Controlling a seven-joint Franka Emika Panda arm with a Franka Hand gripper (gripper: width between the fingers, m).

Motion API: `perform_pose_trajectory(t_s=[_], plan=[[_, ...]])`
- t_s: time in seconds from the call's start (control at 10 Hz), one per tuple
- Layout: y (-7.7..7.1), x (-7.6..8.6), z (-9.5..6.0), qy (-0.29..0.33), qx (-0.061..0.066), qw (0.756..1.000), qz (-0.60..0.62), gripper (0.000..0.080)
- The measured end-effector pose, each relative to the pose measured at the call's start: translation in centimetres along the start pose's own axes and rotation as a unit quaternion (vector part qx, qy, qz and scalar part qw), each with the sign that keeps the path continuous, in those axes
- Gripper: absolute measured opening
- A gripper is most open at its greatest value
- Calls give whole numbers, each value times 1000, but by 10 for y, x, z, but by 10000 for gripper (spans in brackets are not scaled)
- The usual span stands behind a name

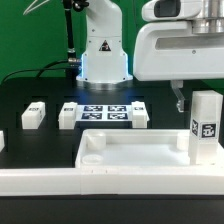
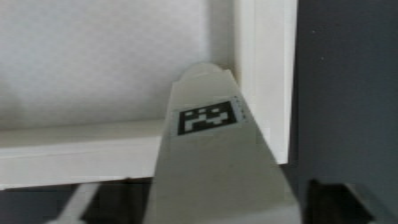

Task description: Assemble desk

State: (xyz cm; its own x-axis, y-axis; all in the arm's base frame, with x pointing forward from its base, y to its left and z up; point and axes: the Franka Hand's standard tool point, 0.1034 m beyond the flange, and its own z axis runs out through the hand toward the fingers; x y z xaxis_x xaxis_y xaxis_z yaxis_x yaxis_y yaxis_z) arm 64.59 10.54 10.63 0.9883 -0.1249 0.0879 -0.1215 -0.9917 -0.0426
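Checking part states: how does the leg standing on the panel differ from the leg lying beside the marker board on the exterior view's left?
The standing leg is upright; the lying leg rests on its side. The standing leg sits in the panel's corner; the lying leg is on the black table, apart from the panel. Both are white, square-section and tagged.

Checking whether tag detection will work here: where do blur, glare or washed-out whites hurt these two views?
Exterior view: sharp enough, the upright leg's tag is distinct; the desk panel's front rim is washed out; blue glow on the robot base. Wrist view: soft overall, the leg's tag blurred but recognisable, leg tapering by perspective.
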Motion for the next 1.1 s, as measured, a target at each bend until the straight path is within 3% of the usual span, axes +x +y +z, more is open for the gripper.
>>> perform_pose_trajectory(t_s=[0.1, 0.4, 0.8, 1.1], plan=[[0, 0, 0, 0, 1, 999, 40, 288], [4, 0, 0, 0, -3, 990, 144, 288], [38, 0, -4, 4, -48, 938, 343, 291], [44, 1, -3, 7, -53, 930, 364, 292]])
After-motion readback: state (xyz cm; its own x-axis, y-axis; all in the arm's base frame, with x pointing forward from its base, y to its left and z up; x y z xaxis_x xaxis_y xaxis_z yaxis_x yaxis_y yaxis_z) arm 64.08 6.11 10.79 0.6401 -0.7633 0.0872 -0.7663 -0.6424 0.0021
